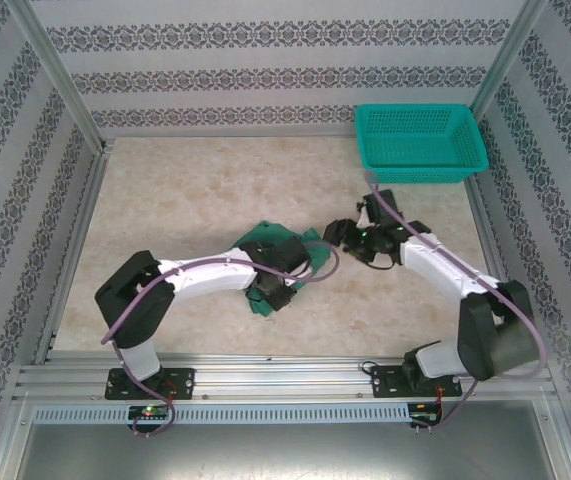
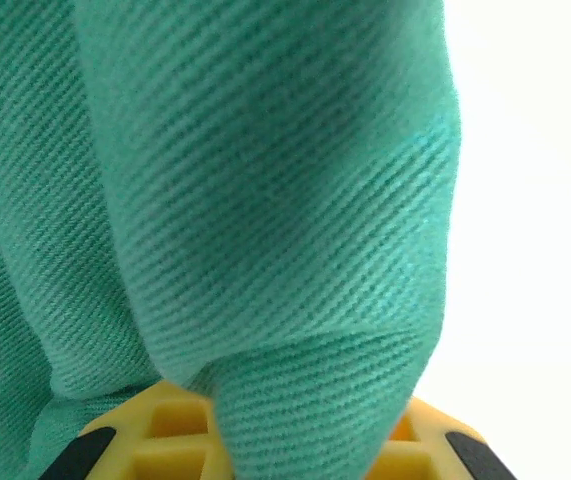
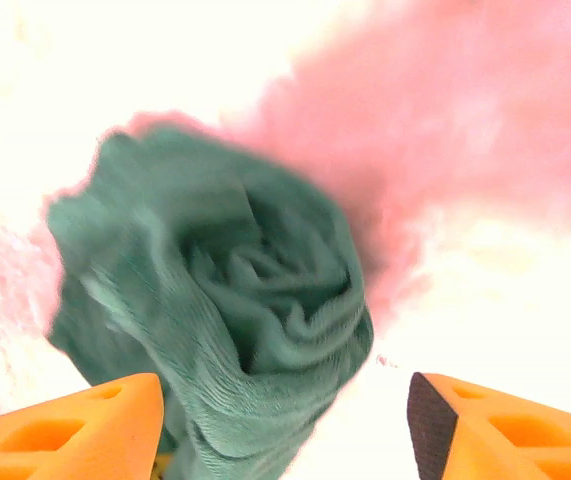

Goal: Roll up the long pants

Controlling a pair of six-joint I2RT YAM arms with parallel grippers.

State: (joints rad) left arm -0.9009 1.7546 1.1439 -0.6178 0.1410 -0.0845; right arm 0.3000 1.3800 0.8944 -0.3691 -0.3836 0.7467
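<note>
The long pants (image 1: 277, 243) lie as a crumpled green bundle in the middle of the table. My left gripper (image 1: 270, 283) sits on the bundle's near side. In the left wrist view a fold of the green cloth (image 2: 265, 200) runs down between the yellow fingers (image 2: 165, 425), which are closed on it. My right gripper (image 1: 339, 233) is just right of the bundle. In the right wrist view the crumpled folds of the bundle face the open gripper (image 3: 285, 425); the left finger (image 3: 75, 435) touches the cloth and the right finger (image 3: 495, 430) stands apart from it.
A teal mesh basket (image 1: 420, 142) stands at the back right, against the wall. Patterned walls and metal posts ring the beige tabletop (image 1: 185, 200). Both arm bases are bolted to the rail at the near edge.
</note>
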